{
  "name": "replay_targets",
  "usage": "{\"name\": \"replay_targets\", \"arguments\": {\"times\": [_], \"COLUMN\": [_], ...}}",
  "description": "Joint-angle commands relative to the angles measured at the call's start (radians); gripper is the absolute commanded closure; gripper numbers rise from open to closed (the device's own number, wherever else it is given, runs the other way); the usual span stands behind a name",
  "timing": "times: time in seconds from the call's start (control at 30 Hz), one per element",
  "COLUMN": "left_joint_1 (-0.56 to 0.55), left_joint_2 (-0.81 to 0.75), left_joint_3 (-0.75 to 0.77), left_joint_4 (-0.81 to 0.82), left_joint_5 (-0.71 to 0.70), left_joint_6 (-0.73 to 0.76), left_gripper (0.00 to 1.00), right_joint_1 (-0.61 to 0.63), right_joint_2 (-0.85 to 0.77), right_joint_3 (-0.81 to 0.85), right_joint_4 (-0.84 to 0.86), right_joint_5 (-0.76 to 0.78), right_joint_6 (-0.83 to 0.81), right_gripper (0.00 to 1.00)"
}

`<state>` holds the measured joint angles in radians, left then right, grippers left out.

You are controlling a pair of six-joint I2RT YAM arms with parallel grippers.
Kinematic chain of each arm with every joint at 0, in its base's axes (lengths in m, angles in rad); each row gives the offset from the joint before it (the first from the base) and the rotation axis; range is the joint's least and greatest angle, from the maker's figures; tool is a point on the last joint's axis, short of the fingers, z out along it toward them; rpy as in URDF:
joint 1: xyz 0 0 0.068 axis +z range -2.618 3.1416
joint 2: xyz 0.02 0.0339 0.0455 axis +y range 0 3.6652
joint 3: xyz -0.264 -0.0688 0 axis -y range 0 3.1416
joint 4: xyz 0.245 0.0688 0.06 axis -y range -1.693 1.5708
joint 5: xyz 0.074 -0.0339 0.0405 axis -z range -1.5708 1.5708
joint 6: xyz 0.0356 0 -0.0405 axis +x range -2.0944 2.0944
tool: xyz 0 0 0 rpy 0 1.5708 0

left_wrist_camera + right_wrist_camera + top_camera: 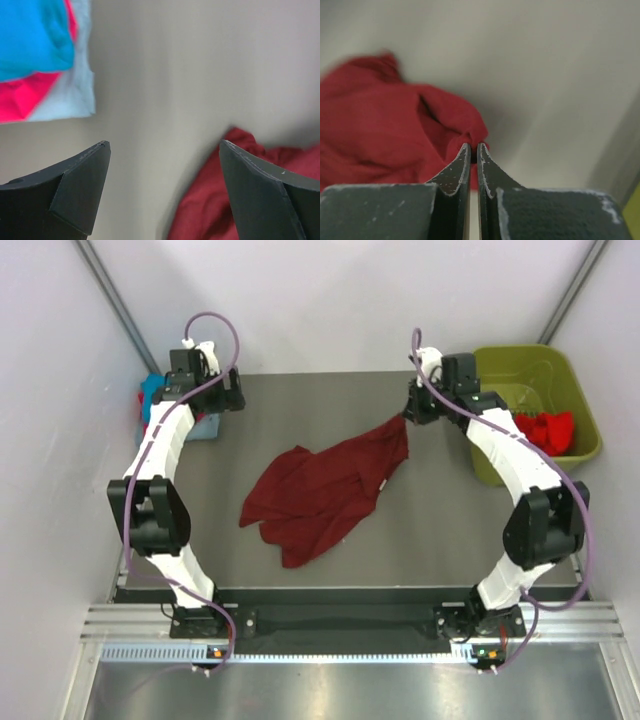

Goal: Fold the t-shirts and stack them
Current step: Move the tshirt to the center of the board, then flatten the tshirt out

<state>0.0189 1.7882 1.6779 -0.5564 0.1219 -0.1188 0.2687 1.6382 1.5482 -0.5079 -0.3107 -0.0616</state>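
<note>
A dark maroon t-shirt (325, 490) lies crumpled in the middle of the table. My right gripper (410, 412) is shut on its far right corner, and the pinched cloth (470, 127) shows at the fingertips in the right wrist view. My left gripper (225, 398) is open and empty at the far left, above bare table. The left wrist view shows an edge of the maroon shirt (220, 200) and a folded stack with teal (30, 35), pink-red (25, 97) and pale grey-blue (75, 95) shirts. A bright red shirt (548, 430) lies in the basket.
An olive-green plastic basket (575, 390) stands at the far right of the table. The folded stack (150, 405) sits at the far left edge beside the left arm. White walls close in at the back and sides.
</note>
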Motion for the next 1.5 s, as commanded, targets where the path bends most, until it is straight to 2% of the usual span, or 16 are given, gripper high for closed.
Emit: {"name": "replay_targets", "arguments": {"times": [0.0,0.13,0.17,0.23,0.37,0.43,0.47,0.53,0.63,0.87,1.07,1.17,1.37,1.47], "left_joint_1": [0.003,-0.013,-0.016,-0.1,-0.183,-0.23,-0.238,-0.241,-0.241,-0.241,-0.243,-0.243,-0.24,-0.24], "left_joint_2": [-0.076,-0.15,-0.161,-0.193,-0.266,-0.308,-0.32,-0.338,-0.331,-0.329,-0.244,-0.158,0.037,0.105], "left_joint_3": [-0.045,-0.2,-0.228,-0.297,-0.369,-0.408,-0.417,-0.426,-0.42,-0.431,-0.393,-0.359,-0.273,-0.222], "left_joint_4": [-0.091,-0.125,-0.137,-0.174,-0.186,-0.165,-0.155,-0.148,-0.181,-0.212,-0.313,-0.364,-0.413,-0.463], "left_joint_5": [0.128,0.185,0.196,0.173,0.174,0.133,0.127,0.149,0.173,0.13,0.127,0.119,0.196,0.258], "left_joint_6": [0.031,0.037,0.094,0.158,0.247,0.281,0.286,0.28,0.277,0.304,0.301,0.301,0.301,0.317], "left_gripper": [0.06,0.11,0.12,0.14,0.14,0.1,0.1,0.04,0.04,0.07,0.08,0.07,0.1,0.19], "right_joint_1": [-0.081,-0.147,-0.155,-0.169,-0.18,-0.178,-0.177,-0.175,-0.178,-0.253,-0.261,-0.261,-0.246,-0.238], "right_joint_2": [0.026,0.106,0.118,0.141,0.187,0.202,0.206,0.215,0.238,0.356,0.393,0.374,0.347,0.339], "right_joint_3": [-0.034,-0.043,-0.04,-0.021,0.019,0.033,0.033,0.03,0.055,0.193,0.253,0.237,0.23,0.231], "right_joint_4": [0.08,0.109,0.115,0.121,0.118,0.117,0.118,0.124,0.109,0.111,0.103,0.118,0.118,0.121], "right_joint_5": [-0.022,-0.005,-0.005,0.004,0.012,0.019,0.021,0.025,0.033,0.062,0.05,0.032,0.012,0.012], "right_joint_6": [0.02,0.022,0.032,0.054,0.054,0.055,0.055,0.089,0.082,0.105,0.109,0.132,0.147,0.146], "right_gripper": [1.0,1.0,1.0,1.0,1.0,1.0,1.0,1.0,1.0,1.0,1.0,1.0,1.0,1.0]}}
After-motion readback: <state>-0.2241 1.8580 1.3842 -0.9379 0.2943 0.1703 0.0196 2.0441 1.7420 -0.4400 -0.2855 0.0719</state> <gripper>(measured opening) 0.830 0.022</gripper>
